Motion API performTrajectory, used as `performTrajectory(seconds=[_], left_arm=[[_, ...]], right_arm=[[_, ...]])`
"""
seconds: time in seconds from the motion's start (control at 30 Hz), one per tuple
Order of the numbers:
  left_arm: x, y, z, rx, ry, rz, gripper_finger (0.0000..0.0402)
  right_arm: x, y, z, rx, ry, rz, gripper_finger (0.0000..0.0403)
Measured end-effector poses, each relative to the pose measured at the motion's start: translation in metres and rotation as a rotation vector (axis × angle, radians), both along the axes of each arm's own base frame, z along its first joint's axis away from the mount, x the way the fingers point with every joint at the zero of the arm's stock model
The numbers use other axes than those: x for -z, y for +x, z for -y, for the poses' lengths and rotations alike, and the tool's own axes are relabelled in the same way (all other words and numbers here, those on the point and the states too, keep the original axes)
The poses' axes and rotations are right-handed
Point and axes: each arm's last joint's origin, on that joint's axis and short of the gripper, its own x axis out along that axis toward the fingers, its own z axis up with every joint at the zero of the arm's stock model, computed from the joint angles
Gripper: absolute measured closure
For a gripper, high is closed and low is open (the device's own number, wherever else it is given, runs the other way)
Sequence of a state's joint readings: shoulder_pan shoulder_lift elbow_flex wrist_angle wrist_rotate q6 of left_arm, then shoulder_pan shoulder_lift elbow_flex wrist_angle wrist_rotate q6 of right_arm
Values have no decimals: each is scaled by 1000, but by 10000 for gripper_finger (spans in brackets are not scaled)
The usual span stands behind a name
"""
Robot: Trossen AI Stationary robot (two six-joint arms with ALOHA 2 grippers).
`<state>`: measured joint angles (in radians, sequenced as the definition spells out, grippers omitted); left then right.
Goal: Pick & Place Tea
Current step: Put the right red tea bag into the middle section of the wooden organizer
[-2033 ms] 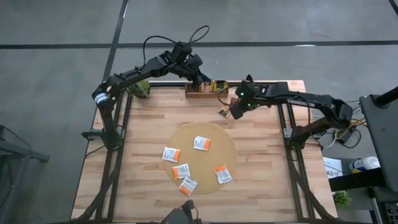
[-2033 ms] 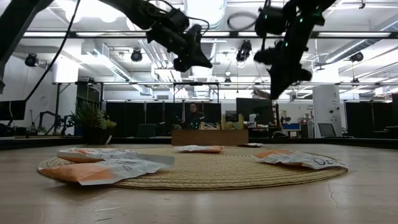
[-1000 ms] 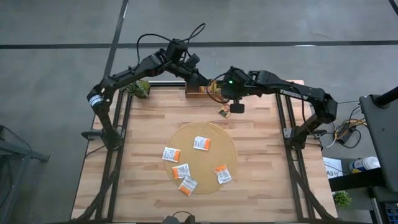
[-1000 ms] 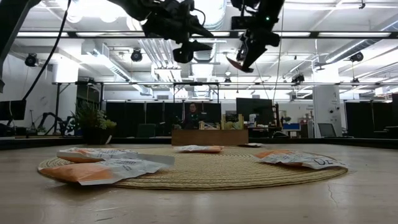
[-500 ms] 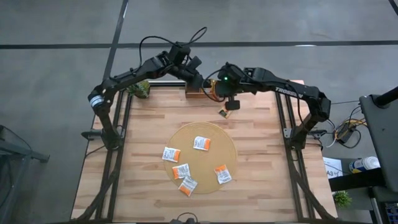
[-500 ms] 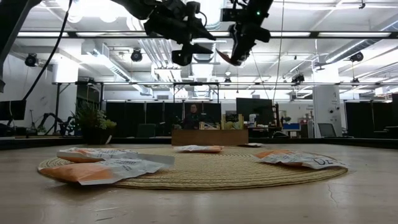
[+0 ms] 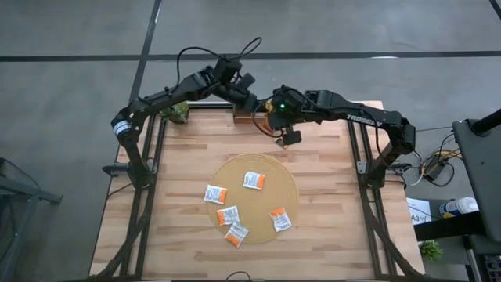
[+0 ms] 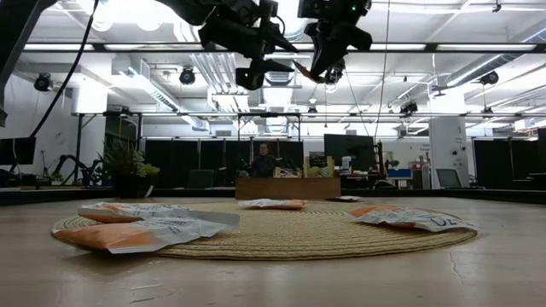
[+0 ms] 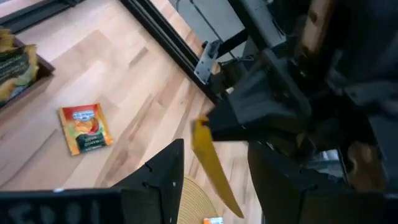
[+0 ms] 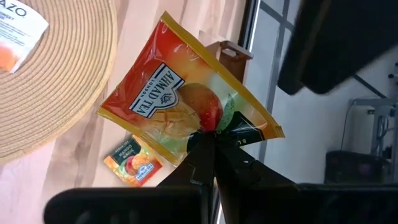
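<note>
pinching sachet (image 10: 186, 118), right fingers (image 10: 211, 155) in wrist and low views

A round woven mat (image 7: 252, 199) lies on the wooden bench (image 7: 180, 172), well below and nearer than the right claw (image 7: 286, 138). A brown wooden tray (image 7: 244, 117) sits at the bench's far edge, just beside that claw. A small potted plant (image 7: 175, 113) stands at the far left corner, well apart from it. A person (image 8: 263, 159) sits in the room behind.
</note>
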<state>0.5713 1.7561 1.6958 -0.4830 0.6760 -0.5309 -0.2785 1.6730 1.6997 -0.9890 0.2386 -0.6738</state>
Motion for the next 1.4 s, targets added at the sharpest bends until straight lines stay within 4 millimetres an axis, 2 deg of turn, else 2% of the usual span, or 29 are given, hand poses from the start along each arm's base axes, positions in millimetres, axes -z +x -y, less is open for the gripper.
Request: performTrajectory(seconds=[0.2, 0.6, 0.97, 1.2, 1.4], left_arm=[[3, 2, 5, -26, -4, -41, 242], [4, 7, 15, 9, 17, -48, 255], [-13, 3, 20, -82, 154, -135, 255], [-16, 3, 21, -95, 132, -131, 255], [-16, 8, 31, -80, 119, -135, 255]], right_arm=[[0, 2, -7, -15, -19, -2, 395], [0, 3, -9, 4, -38, -5, 395], [0, 2, -10, 22, -22, -1, 395], [0, 2, -10, 18, -24, -3, 395], [0, 2, -10, 23, -21, 1, 395]])
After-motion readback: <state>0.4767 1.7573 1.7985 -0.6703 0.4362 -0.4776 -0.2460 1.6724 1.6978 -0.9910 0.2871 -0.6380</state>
